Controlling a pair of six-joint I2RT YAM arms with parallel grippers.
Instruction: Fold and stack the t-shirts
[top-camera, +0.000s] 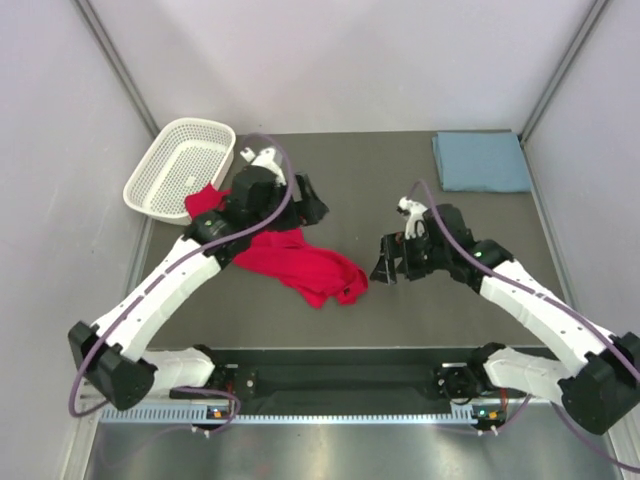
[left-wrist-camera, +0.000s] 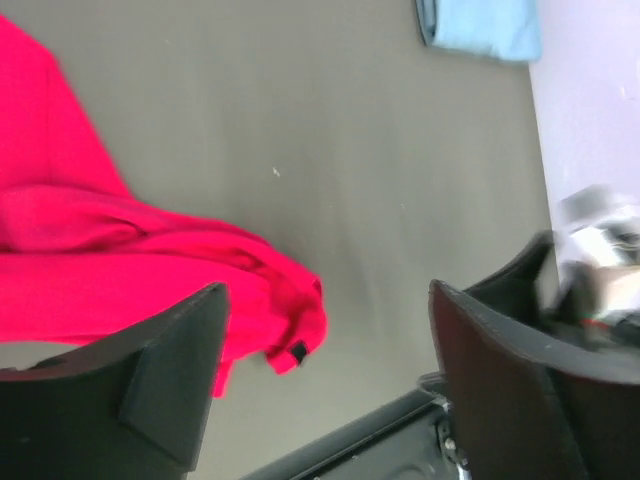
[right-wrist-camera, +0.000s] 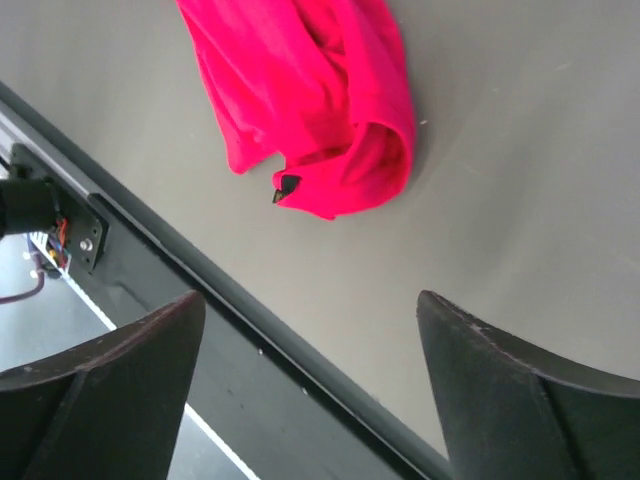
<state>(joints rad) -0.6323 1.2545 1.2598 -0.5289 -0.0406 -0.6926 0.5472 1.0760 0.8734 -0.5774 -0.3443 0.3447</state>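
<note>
The red t-shirt (top-camera: 300, 262) lies crumpled on the dark table, left of centre, and one end reaches up to the basket's near corner. My left gripper (top-camera: 312, 200) hangs open just above and behind it. In the left wrist view the red t-shirt (left-wrist-camera: 120, 270) lies under the left finger (left-wrist-camera: 170, 370), with nothing between the jaws of the left gripper (left-wrist-camera: 328, 288). My right gripper (top-camera: 392, 262) stands open just right of the shirt's edge. The right wrist view shows the red t-shirt (right-wrist-camera: 310, 90) beyond the empty right gripper (right-wrist-camera: 310, 298). The blue-grey t-shirt (top-camera: 482, 160) lies folded flat at the back right corner.
A white mesh basket (top-camera: 158, 150) sits at the back left, partly off the table's edge. The black front rail (right-wrist-camera: 200, 300) runs along the near edge below my right gripper. Grey walls close in the left, back and right sides.
</note>
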